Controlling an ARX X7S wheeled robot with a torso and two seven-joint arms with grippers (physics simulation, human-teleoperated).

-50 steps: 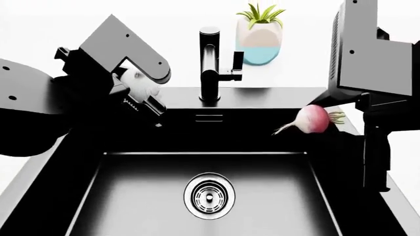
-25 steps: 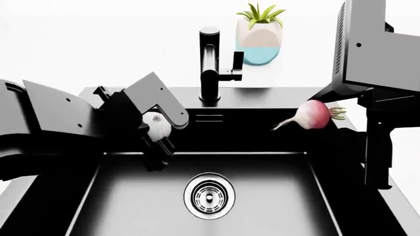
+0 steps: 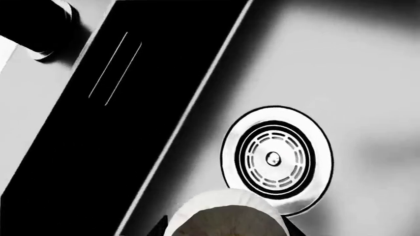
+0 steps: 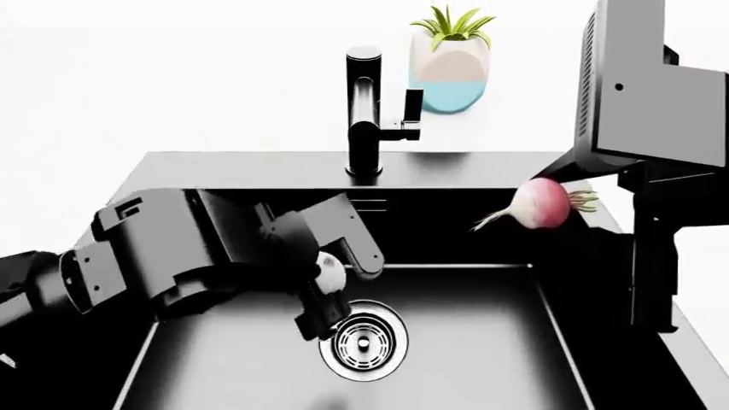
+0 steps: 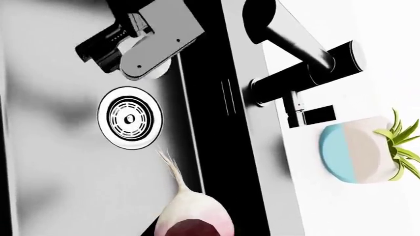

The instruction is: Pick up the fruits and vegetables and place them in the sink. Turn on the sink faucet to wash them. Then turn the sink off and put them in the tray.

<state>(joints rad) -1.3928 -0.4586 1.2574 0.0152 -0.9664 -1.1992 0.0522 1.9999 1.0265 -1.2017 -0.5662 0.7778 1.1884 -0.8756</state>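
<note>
Down inside the large rectangular black sink (image 4: 456, 359) with its steel rim, the robot's left arm reaches low over the basin floor. Its left gripper (image 4: 324, 295) is clenched around the small whitish-grey garlic bulb (image 4: 330, 272), held just above and beside the round silver drain (image 4: 362, 343). From the left wrist camera, the bulb (image 3: 226, 216) fills the near edge, with the drain (image 3: 276, 158) close by.

At the sink's right edge, the right gripper (image 4: 581, 201) holds the pink-red radish (image 4: 542, 203) over the rim, its thin white root tail pointing toward the basin; the fingers are mostly hidden, so the grip looks closed but is hard to confirm.

On the sink's grey back rim stands the tall matte black faucet (image 4: 364, 111). Near it sits a white-and-blue plant pot (image 4: 451, 73).
</note>
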